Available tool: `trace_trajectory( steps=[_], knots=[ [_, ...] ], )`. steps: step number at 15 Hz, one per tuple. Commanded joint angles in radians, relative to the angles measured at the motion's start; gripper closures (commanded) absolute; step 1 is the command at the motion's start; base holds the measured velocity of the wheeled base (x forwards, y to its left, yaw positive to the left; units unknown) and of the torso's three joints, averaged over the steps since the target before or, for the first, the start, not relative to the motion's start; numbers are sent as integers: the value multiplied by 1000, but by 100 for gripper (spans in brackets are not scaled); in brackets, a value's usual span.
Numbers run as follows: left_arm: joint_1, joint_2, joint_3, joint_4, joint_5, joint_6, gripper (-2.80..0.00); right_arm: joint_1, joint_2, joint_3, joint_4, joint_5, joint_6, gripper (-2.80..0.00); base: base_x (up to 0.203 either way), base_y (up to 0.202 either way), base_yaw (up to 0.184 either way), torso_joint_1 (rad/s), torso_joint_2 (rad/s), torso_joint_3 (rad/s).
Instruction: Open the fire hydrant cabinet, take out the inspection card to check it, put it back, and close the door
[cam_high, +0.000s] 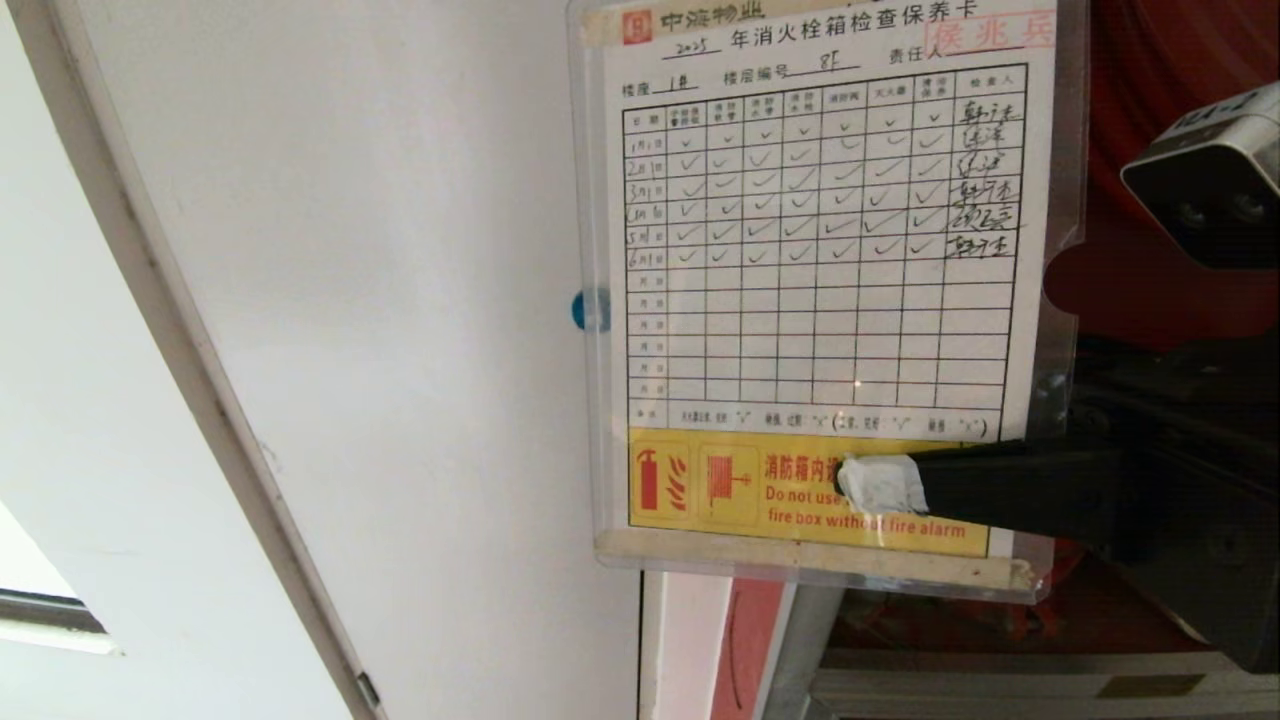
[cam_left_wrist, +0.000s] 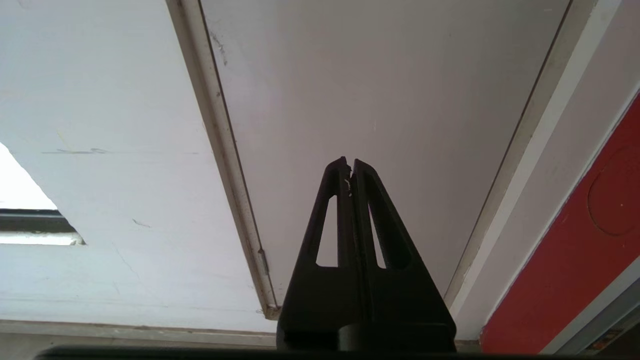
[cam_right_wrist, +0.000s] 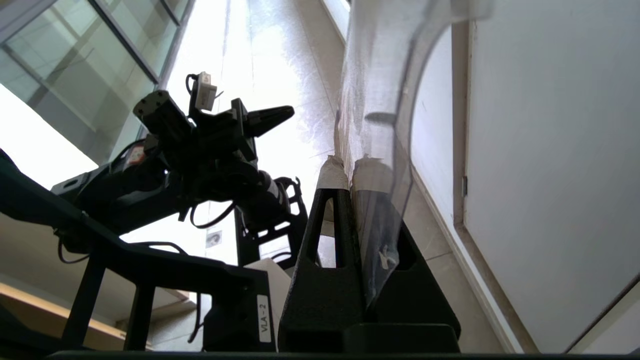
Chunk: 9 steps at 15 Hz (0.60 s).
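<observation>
Held close to the head camera, one inspection card in a clear sleeve covers part of a white door, pinched at its yellow strip by the right gripper. Only the right wrist view shows sunlit floor and windows. Left gripper is pressed together, empty.

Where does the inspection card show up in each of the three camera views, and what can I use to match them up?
Head view: the inspection card fills the upper centre-right, face-on, pinched at its yellow strip by the right gripper.
Left wrist view: not in it.
Right wrist view: the card is seen edge-on, rising from between the taped fingertips.
Shared landmark: the white door behind the card.
</observation>
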Motion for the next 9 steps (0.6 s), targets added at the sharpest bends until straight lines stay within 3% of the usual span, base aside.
trace_trajectory(
  steps=[1, 9],
  knots=[
    [0, 1, 0, 0, 0, 0, 0, 0, -18, 16, -1, 4, 2, 0, 0, 0, 0, 0, 0, 0],
    [0, 1, 0, 0, 0, 0, 0, 0, -86, 122, -1, 4, 3, 0, 0, 0, 0, 0, 0, 0]
  ],
)
